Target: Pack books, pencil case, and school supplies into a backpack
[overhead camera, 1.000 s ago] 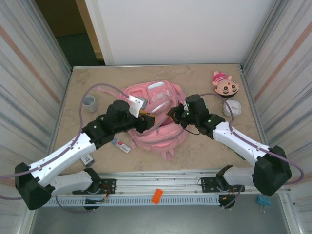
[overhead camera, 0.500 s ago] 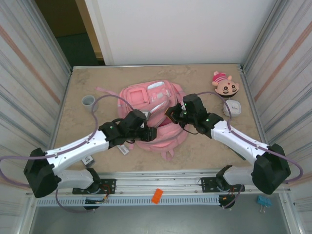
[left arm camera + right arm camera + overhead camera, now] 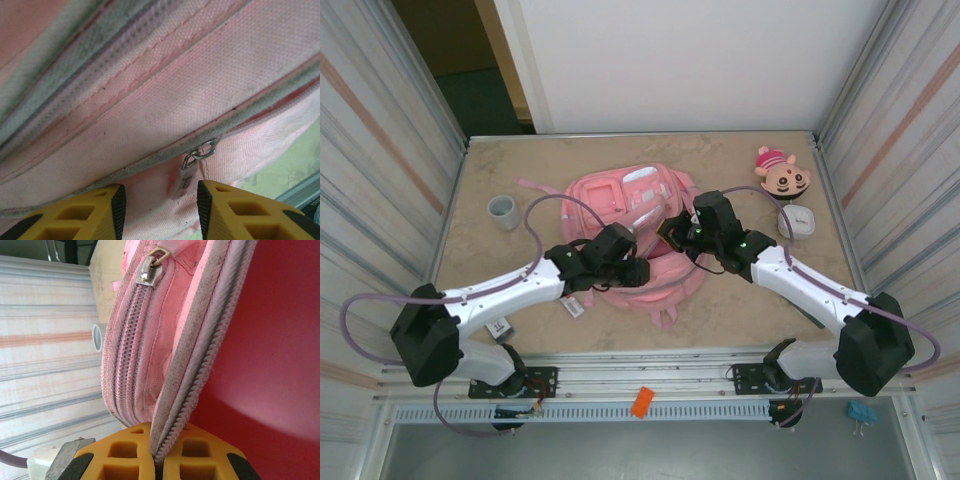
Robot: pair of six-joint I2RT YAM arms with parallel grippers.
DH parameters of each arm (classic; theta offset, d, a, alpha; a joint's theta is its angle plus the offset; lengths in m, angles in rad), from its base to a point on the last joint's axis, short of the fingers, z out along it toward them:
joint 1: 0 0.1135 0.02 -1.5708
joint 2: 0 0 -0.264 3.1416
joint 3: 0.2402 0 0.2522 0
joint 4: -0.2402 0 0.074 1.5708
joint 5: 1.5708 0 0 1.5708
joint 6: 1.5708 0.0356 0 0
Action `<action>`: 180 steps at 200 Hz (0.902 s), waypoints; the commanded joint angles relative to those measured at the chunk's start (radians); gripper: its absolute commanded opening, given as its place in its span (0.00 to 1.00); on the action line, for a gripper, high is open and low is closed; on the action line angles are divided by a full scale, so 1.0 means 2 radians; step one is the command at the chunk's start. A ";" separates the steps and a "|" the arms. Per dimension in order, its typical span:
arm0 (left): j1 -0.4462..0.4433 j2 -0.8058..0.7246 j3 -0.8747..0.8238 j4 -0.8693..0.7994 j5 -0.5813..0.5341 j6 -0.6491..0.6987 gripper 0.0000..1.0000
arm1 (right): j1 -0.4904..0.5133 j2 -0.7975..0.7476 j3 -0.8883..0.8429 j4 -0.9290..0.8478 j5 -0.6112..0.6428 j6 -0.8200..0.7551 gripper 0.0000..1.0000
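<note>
The pink backpack (image 3: 625, 205) lies flat in the middle of the table. My left gripper (image 3: 640, 272) is at its near edge. In the left wrist view that gripper (image 3: 161, 200) is open, its yellow fingers (image 3: 95, 210) on either side of a small zip pull (image 3: 185, 180) without touching it. My right gripper (image 3: 669, 232) is at the backpack's right side. Seen from the right wrist, it (image 3: 159, 462) is shut on the backpack's pale zip strip (image 3: 200, 355), with a red surface (image 3: 270, 350) beside it. A whitish stick-like school supply (image 3: 572, 306) lies on the table by the left arm. The books and the pencil case are hidden.
A grey cup (image 3: 503, 211) stands at the left. A pink-and-tan plush head (image 3: 782, 175) and a white rounded box (image 3: 797, 221) sit at the back right. Striped walls (image 3: 380, 180) close in both sides. A metal rail (image 3: 650, 385) runs along the near edge.
My left arm has come almost straight down at the backpack's near edge. My right gripper has kept its hold and barely moved.
</note>
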 commanded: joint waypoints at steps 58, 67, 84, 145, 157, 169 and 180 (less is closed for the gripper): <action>-0.006 -0.014 0.012 0.007 -0.067 -0.014 0.15 | 0.009 -0.010 0.033 -0.001 -0.002 -0.019 0.00; -0.006 -0.020 0.005 0.003 -0.073 -0.016 0.12 | 0.009 -0.010 0.035 -0.004 -0.002 -0.021 0.00; -0.006 -0.030 -0.003 -0.005 -0.075 -0.017 0.06 | 0.006 -0.010 0.039 -0.011 -0.006 -0.025 0.00; -0.005 -0.066 -0.043 -0.044 -0.103 -0.019 0.00 | -0.025 -0.017 0.055 -0.030 -0.034 -0.045 0.00; -0.003 -0.073 -0.051 -0.050 -0.108 -0.017 0.00 | -0.039 -0.019 0.060 -0.041 -0.047 -0.054 0.00; 0.000 -0.081 -0.061 -0.053 -0.110 -0.018 0.00 | -0.058 -0.019 0.066 -0.050 -0.068 -0.073 0.00; 0.004 -0.090 -0.070 -0.054 -0.112 -0.019 0.00 | -0.074 -0.015 0.073 -0.059 -0.090 -0.080 0.00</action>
